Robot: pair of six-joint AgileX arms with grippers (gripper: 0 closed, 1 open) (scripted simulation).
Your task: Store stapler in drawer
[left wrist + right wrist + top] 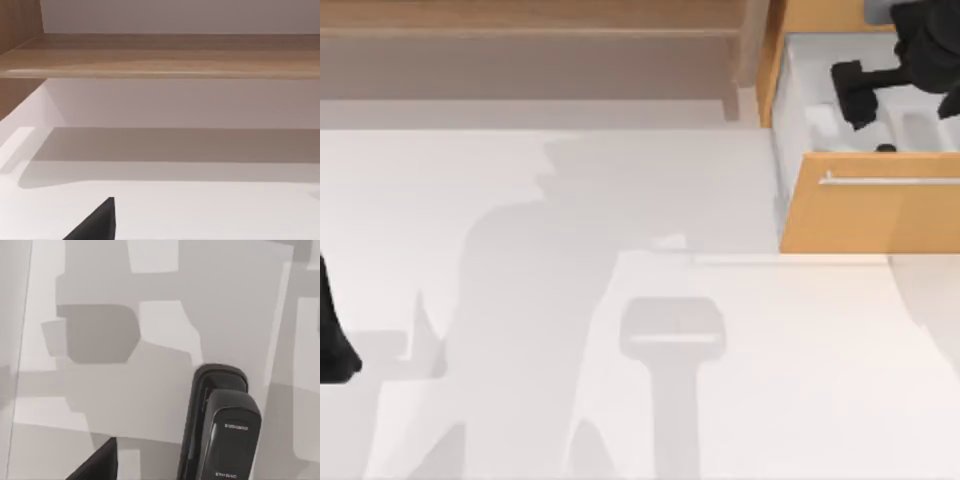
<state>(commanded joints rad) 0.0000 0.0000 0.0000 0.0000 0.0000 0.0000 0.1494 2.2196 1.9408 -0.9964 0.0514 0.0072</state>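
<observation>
Two arms share the table: our left arm (332,340) sits parked at the table's left edge, while our right gripper (860,95) hangs over the open drawer (870,215) at the table's far right. The stapler (222,430) lies against the drawer's white interior, beneath that gripper. Whether the right fingers clamp it or stand apart, we cannot tell. We judge the stapler rigid, fairly dense and smooth-shelled; a hold across its narrow flanks near mid-length should suit.

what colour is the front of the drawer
Light orange-tan wood on the drawer front, crossed by a thin silver handle. The top view shows it best.
</observation>
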